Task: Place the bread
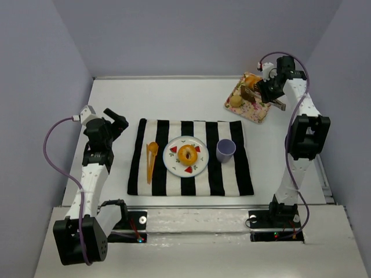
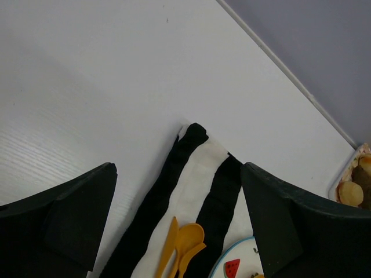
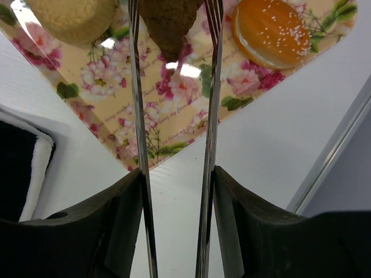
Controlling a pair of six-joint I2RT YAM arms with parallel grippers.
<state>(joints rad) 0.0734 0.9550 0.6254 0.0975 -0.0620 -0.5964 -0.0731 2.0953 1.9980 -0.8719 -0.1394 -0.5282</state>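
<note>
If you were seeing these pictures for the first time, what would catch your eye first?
The black-and-white striped cloth mid-table, carrying a plate with a ring-shaped bread, orange utensils and a purple cup. At the far right, the right gripper holds metal tongs over a floral tray of breads.

Overhead camera sees the whole table (image 1: 174,98); wrist cameras sit close (both catch tray (image 3: 174,121)).

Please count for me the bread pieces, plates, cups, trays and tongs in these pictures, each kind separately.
Bread pieces: 4 (pale bun, brown piece, sesame bun, ring-shaped piece)
Plates: 1
Cups: 1
Trays: 1
Tongs: 1, held by the right gripper
Total: 8
</note>
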